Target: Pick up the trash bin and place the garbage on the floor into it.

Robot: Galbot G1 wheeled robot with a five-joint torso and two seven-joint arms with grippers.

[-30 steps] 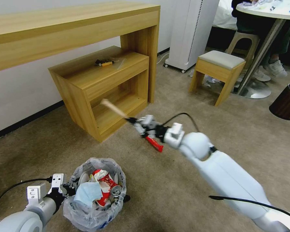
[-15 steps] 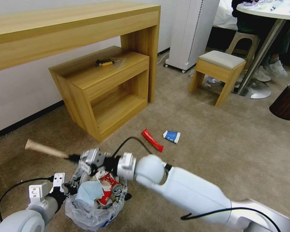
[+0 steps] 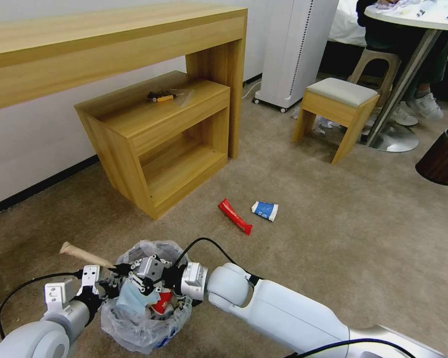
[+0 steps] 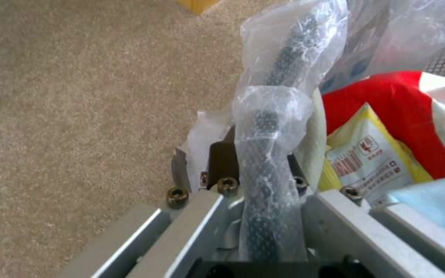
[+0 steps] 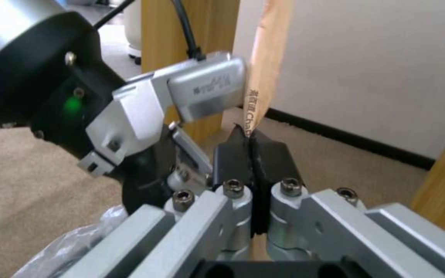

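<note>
Right gripper: the right gripper is clenched on the rolled-up tan paper wrapper, its black pads pressed together around the wrapper's end, directly over the bin's mouth.
Paper wrapper: it juts from the gripper out past the bin's rim, toward the robot's left, above the carpet.
Left gripper: the left gripper is clamped on the bag-wrapped rim of the small round black trash bin lined with crinkly translucent plastic.
Bin contents: a light-blue mask, a crushed red can and a yellow-and-red wrapper.
Floor: on the beige-brown short-pile carpet, well apart from the bin, lie a flat red wrapper and, just beside it, a blue-white paper cup on its side.
Surroundings: a low wooden shelf unit stands behind the bin.
</note>
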